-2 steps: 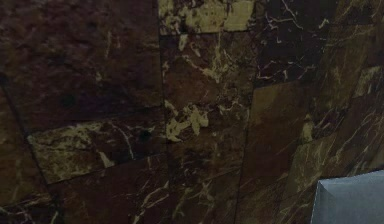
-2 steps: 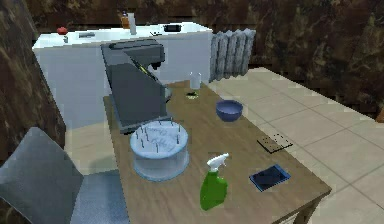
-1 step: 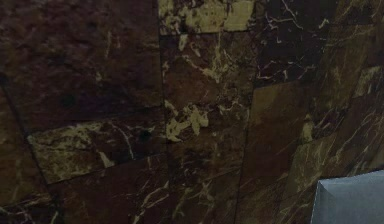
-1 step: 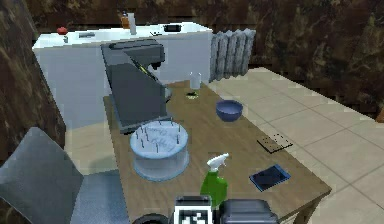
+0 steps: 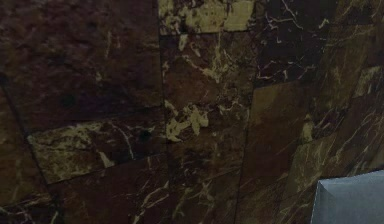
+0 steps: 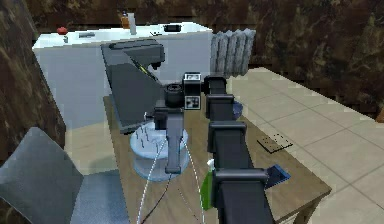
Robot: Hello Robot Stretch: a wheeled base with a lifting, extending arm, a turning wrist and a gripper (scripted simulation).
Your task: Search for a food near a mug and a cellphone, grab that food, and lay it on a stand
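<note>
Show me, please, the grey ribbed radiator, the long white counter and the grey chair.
grey ribbed radiator point(image 6: 232, 48), arm side view, middle of its ribs.
long white counter point(image 6: 75, 75), arm side view, its bare front wall.
grey chair point(image 6: 40, 175), arm side view, its backrest.

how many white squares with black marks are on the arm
2. One white square sits at the far end of the arm, above the wooden table; the other is just below it. More may be hidden behind the arm.

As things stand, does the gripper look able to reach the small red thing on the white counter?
Probably not: the gripper is at the wooden table, while the small red thing lies farther out on the white counter, off toward its left end.
</note>
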